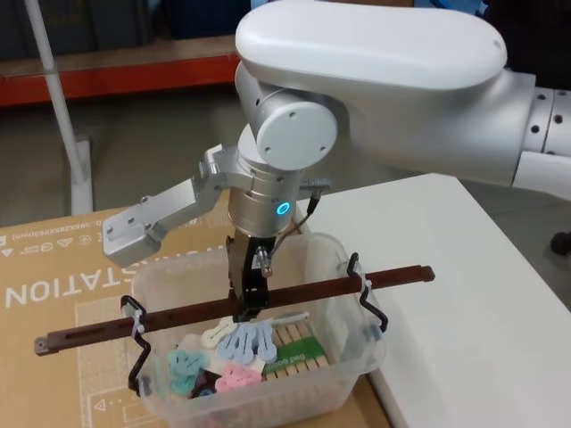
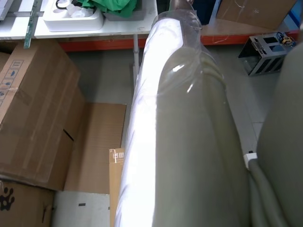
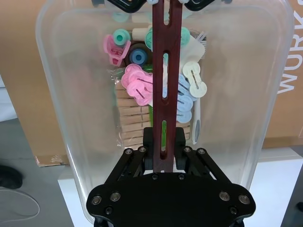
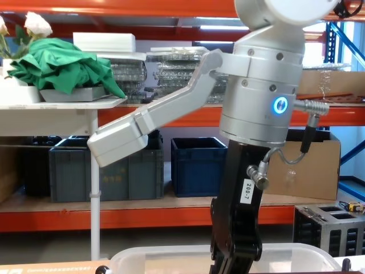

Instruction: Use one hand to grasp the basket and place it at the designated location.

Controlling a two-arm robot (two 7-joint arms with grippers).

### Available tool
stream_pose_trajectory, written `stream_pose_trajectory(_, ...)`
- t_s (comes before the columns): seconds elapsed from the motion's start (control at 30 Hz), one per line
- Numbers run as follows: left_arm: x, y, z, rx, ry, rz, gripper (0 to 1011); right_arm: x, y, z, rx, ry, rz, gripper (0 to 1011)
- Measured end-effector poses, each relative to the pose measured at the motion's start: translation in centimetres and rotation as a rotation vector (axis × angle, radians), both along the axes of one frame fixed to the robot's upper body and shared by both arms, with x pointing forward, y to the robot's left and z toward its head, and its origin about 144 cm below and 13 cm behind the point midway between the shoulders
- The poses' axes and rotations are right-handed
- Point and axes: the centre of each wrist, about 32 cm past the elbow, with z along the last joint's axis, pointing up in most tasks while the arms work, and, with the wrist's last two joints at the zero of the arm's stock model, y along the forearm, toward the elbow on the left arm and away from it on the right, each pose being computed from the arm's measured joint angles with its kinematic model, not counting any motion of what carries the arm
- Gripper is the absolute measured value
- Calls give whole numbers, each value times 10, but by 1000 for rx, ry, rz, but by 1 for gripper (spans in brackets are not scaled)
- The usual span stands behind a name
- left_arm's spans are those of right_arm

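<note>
Right gripper (image 1: 249, 308): clamped tight on the reddish-brown bar handle's (image 1: 178, 316) middle.
Basket (image 1: 343, 267): large clear plastic tub of colourful pegs (image 1: 239, 340), over a brown cardboard box (image 1: 53, 285).

Warehouse: orange racking (image 4: 142, 216), blue crates (image 4: 198, 165), cardboard boxes (image 2: 33, 118)

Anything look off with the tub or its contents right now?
Nothing spilled or damaged. The right gripper is shut on the reddish-brown bar handle near its middle. That bar juts out past both ends of the translucent clear plastic tub, the one odd-looking thing. The colourful pegs lie jumbled inside.
</note>
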Motion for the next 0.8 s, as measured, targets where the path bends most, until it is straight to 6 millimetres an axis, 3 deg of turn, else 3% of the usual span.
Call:
stream_pose_trajectory(0.6, 0, 0, 0, 0, 0, 0, 0, -9, 5, -11, -27, -14, -11, 239)
stream_pose_trajectory(0.67, 0, 0, 0, 0, 0, 0, 0, -9, 5, -12, -29, -13, -12, 257)
stream_pose_trajectory(0.8, 0, 0, 0, 0, 0, 0, 0, -9, 4, -11, -29, -13, -16, 392)
